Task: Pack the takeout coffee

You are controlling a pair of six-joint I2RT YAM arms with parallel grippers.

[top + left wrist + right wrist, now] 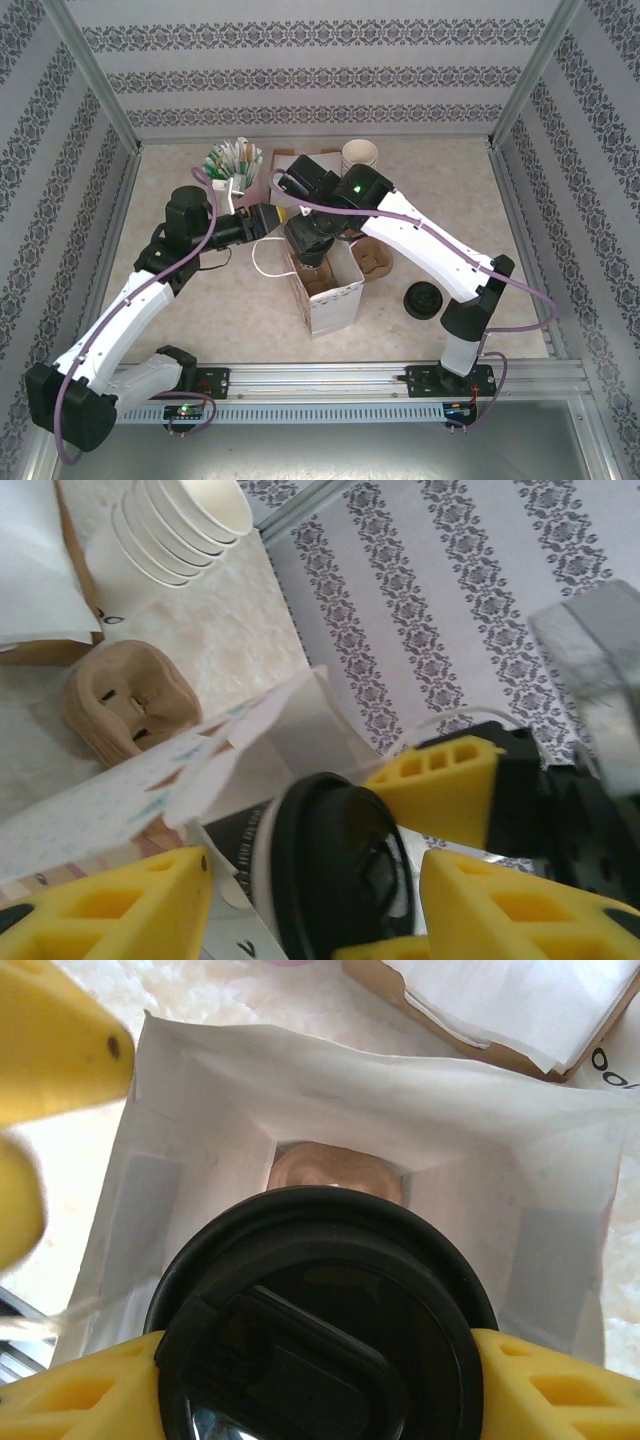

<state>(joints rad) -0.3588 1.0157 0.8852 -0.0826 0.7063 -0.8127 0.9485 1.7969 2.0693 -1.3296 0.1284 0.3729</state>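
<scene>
Top view: I look down from above and behind the arm bases, far enough off to take in the whole table (230, 300). Left wrist view: close in, I look sideways across the cup (340, 870) toward a wall (450, 600). Right wrist view: very near, I look straight down past the cup into the bag (330, 1090). All three views share the bag, and both wrist views share the cup.
</scene>
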